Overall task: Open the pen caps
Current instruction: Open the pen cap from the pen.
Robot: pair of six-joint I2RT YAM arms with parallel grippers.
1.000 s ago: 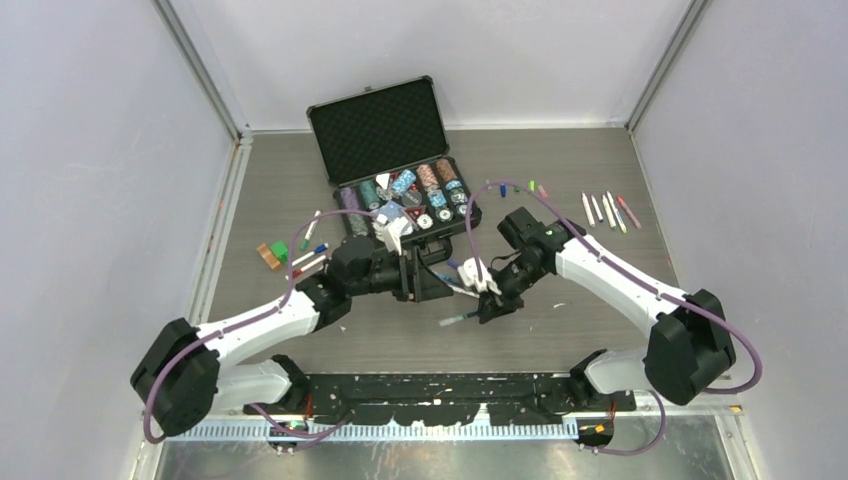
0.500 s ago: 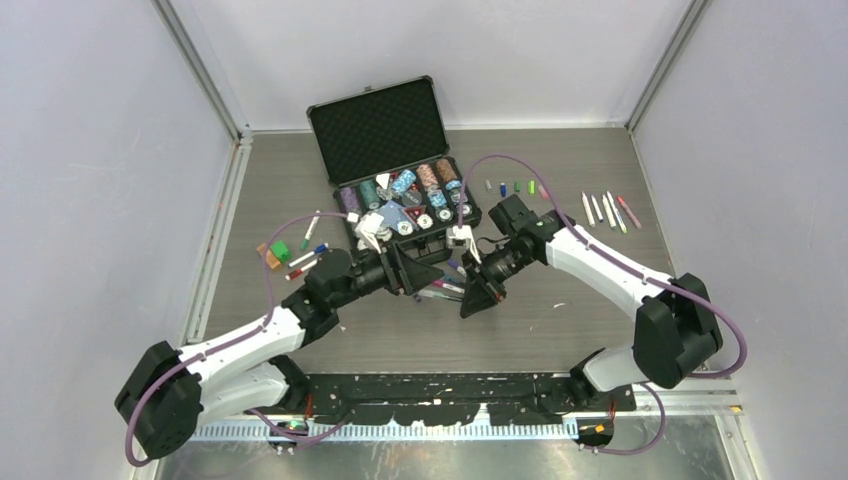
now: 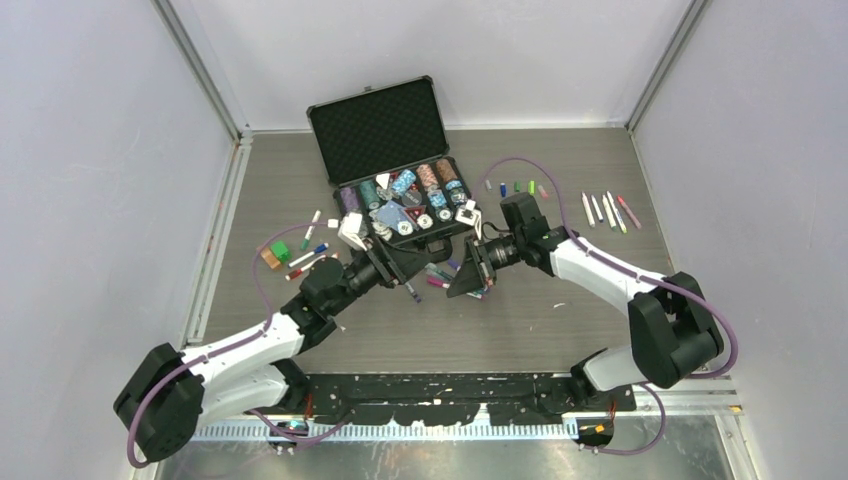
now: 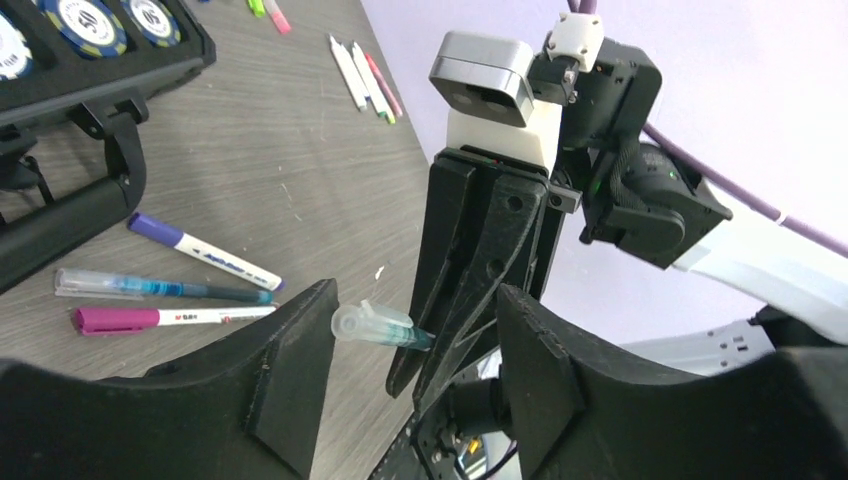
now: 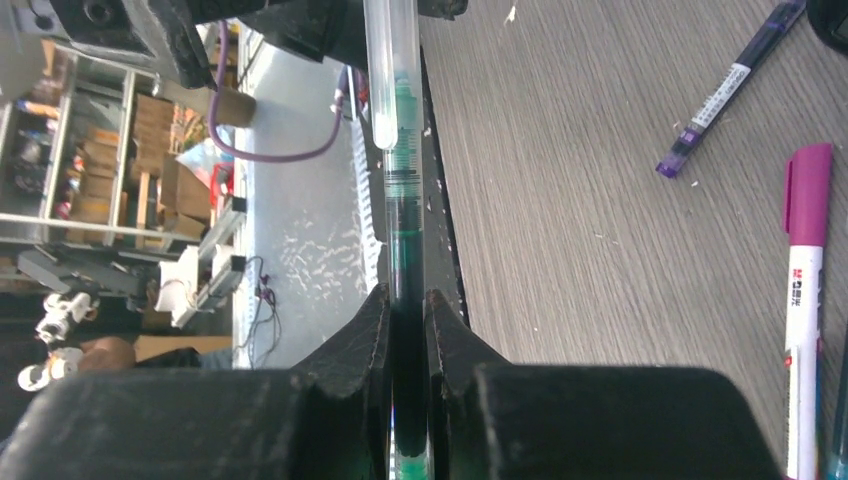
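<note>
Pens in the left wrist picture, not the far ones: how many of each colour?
Purple-capped white pen: 1
Magenta-capped white pen: 1
Clear teal pen: 1
Clear-capped green pen in the right gripper: 1
Total: 4

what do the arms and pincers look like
Left arm and right arm: white shells, black joints, a purple cable looped along each. Left pincer and right pincer: black and wedge-shaped, with a grey-and-white camera block at the wrist.

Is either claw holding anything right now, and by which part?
The right claw grips a teal pen by its barrel, clear cap sticking out. The left claw is open around that cap, not clamping it.
</note>
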